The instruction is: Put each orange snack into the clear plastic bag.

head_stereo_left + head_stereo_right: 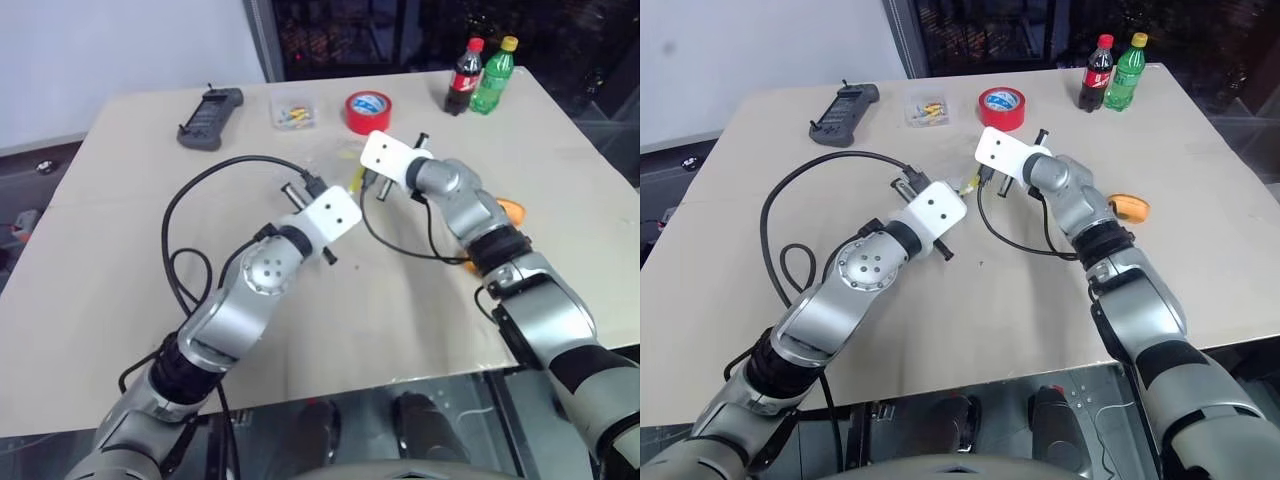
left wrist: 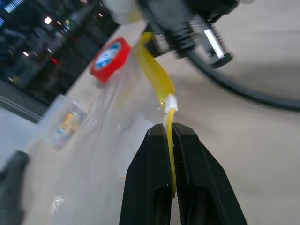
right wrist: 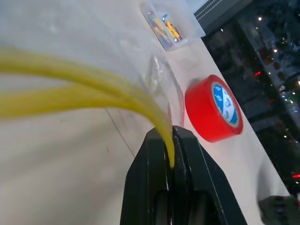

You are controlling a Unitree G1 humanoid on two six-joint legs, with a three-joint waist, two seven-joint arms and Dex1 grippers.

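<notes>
Both end effectors, left (image 2: pixel 171 140) and right (image 3: pixel 169 140), are pinching the clear plastic bag (image 2: pixel 112 117) by its yellow strip above the surface (image 1: pixel 120 260); they should part gently, opening its mouth. One orange snack (image 1: pixel 1129 207) is lying beside the right arm.

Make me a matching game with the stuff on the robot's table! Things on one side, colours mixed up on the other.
Things:
1. tape roll
2. cola bottle
3. strip on the clear plastic bag
4. orange snack

Colours or looks:
A. yellow, pinched in both black jaws
B. orange, lying beside the right arm
C. red with a blue and white middle
D. dark with a red cap

Pairs: 1-C, 2-D, 3-A, 4-B
</notes>
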